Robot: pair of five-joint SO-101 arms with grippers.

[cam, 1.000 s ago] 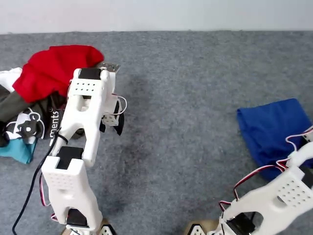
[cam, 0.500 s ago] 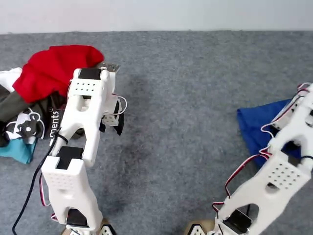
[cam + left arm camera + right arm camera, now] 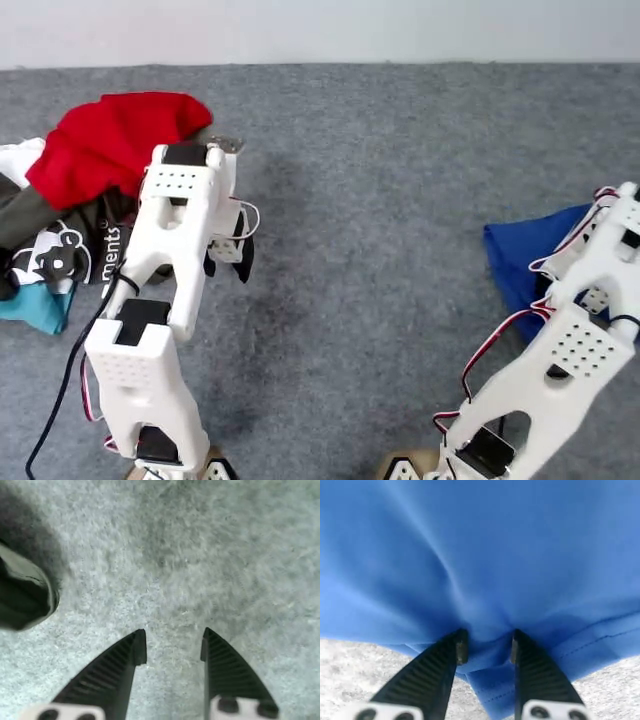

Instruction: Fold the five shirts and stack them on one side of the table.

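Two arms stand side by side over the grey carpeted tabletop [image 3: 400, 200]. In its wrist view the right hand [image 3: 487, 647] is down on the blue shirt [image 3: 515, 255], not grasping it: its two dark fingers [image 3: 461, 650] stand part open with blue cloth between their tips, and creases run out from there across the fabric. A stitched hem lies just beside one finger, and grey carpet shows close behind the hand at the shirt's edge. From above, the blue shirt lies flat under and ahead of the right hand, well apart from everything else. The left hand [image 3: 172, 647] is released, its fingers spread with only bare carpet between them, hanging low above the tabletop. A heap [image 3: 70, 210] of unfolded shirts lies just to the left of this hand: a red shirt [image 3: 110, 140] on top, nearest the hand, then a white shirt [image 3: 18, 158], a dark shirt [image 3: 25, 220], a black printed shirt [image 3: 60, 255] and a teal shirt [image 3: 35, 305] farther out. In the left wrist view a dark fold of cloth [image 3: 20, 595] lies near the left hand, clear of its fingers.
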